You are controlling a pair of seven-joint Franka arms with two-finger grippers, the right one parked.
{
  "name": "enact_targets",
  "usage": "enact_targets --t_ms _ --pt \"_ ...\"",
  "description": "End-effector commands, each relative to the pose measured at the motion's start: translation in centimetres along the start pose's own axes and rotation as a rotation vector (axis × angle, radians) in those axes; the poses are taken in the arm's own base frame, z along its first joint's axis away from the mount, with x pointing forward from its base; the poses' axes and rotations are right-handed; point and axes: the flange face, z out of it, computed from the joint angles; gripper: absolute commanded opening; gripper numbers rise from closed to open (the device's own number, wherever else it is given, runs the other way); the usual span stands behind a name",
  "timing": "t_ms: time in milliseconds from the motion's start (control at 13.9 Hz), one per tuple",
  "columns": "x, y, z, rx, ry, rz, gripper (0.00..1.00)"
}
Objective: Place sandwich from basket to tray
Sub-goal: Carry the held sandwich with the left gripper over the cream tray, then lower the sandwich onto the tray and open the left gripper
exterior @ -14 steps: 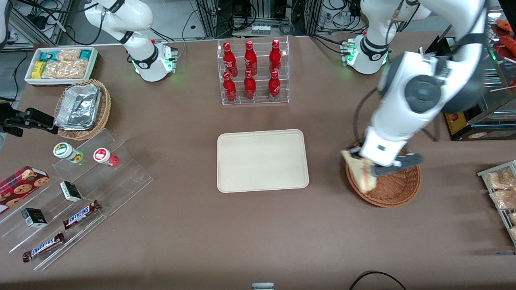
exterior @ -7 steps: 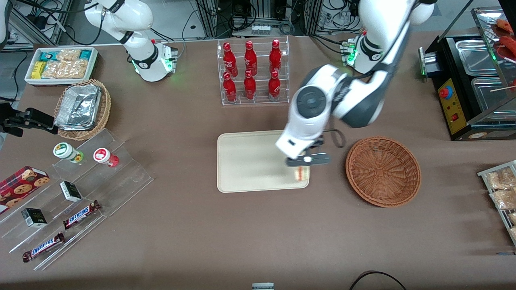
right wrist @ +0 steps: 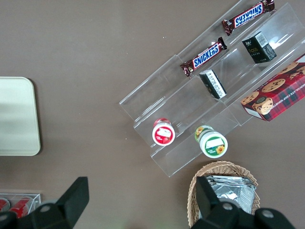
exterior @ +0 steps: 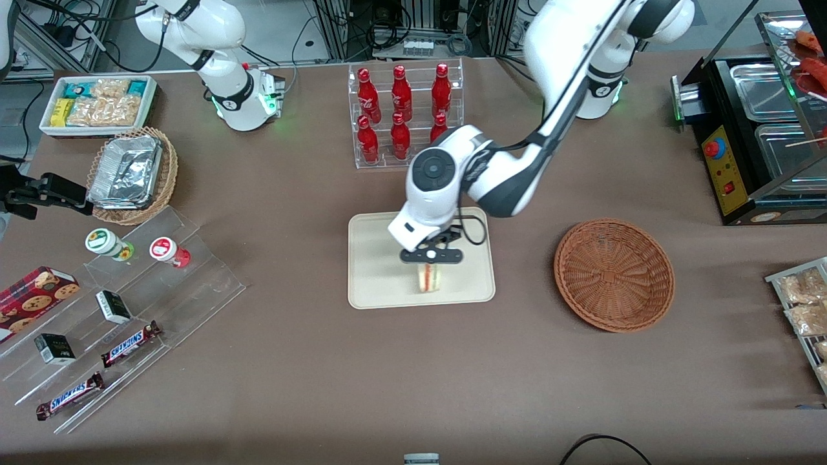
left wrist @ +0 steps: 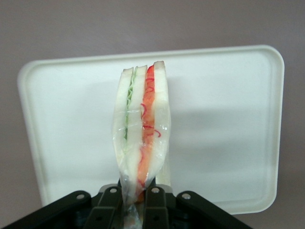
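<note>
**Cream tray, sandwich hanging over it**

Cream-beige plastic fills the middle of the front view: the tray [exterior: 394, 271] lies flat on the brown table [exterior: 323, 361], and the left arm's gripper [exterior: 431, 259] is right over it, above the half nearer the front camera. The sandwich [exterior: 428, 278] hangs from the gripper, cut edge showing, over the tray's surface close to its near rim; whether it touches the tray I cannot tell from here. The reddish-brown basket [exterior: 614, 274] sits well apart from the tray, toward the working arm's end of the table, with nothing in it. The rack of red bottles [exterior: 404, 116] stands farther from the camera than the tray.

On to the left wrist view: the gripper [left wrist: 137, 198] is clamped on the sandwich [left wrist: 141, 129], both fingers [left wrist: 155, 207] pressed against the bread at one end of the wedge. White bread, a green layer, a red-orange layer, all wrapped in clear film. The tray [left wrist: 224, 124] spreads out below it.

Right wrist view: only one end of the tray [right wrist: 16, 117] shows, beside the clear stepped stand [right wrist: 209, 100] carrying chocolate bars.
</note>
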Motion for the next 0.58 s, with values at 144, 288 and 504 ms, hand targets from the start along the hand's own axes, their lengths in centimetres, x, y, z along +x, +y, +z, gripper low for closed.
enact_targets --t_ms 144,288,504 --pt "-1.4 2.7 3.5 0.019 0.015 -0.004 0.0" --pt "-2.2 3.4 4.4 0.027 0.008 0.013 0.0" --pt "-2.4 3.6 5.3 0.03 0.006 0.011 0.67"
